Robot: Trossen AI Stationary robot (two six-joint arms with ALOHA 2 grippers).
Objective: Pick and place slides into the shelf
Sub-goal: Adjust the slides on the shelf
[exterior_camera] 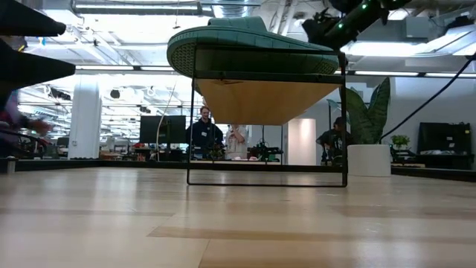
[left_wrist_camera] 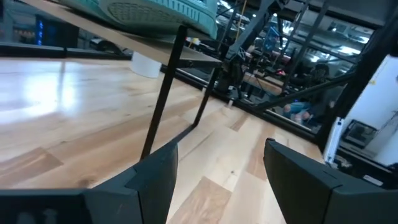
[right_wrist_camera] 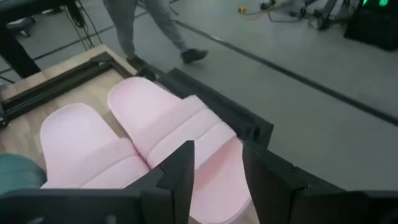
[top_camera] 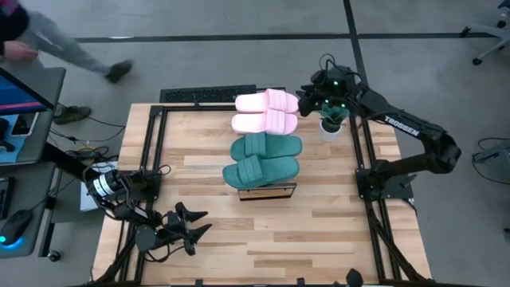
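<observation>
The shelf (top_camera: 268, 191) stands mid-table, and all four slides lie side by side across its plank top. Two are pink (top_camera: 267, 101) (top_camera: 264, 122), at the far end. Two are teal (top_camera: 267, 147) (top_camera: 261, 170), nearer. The low view shows the shelf's underside (exterior_camera: 268, 100) with a teal slide (exterior_camera: 245, 41) on top. My right gripper (top_camera: 307, 100) (right_wrist_camera: 217, 165) is open, hovering just above the right end of the farthest pink slide (right_wrist_camera: 168, 124). My left gripper (top_camera: 191, 225) (left_wrist_camera: 221, 162) waits open at the table's near left, low over the wood.
A small plant in a white pot (top_camera: 331, 123) (exterior_camera: 368, 156) stands just right of the shelf's far end, under my right arm. Black frame rails (top_camera: 151, 151) run along the table's left and right sides. A person (top_camera: 72, 44) walks on the floor beyond the far-left corner.
</observation>
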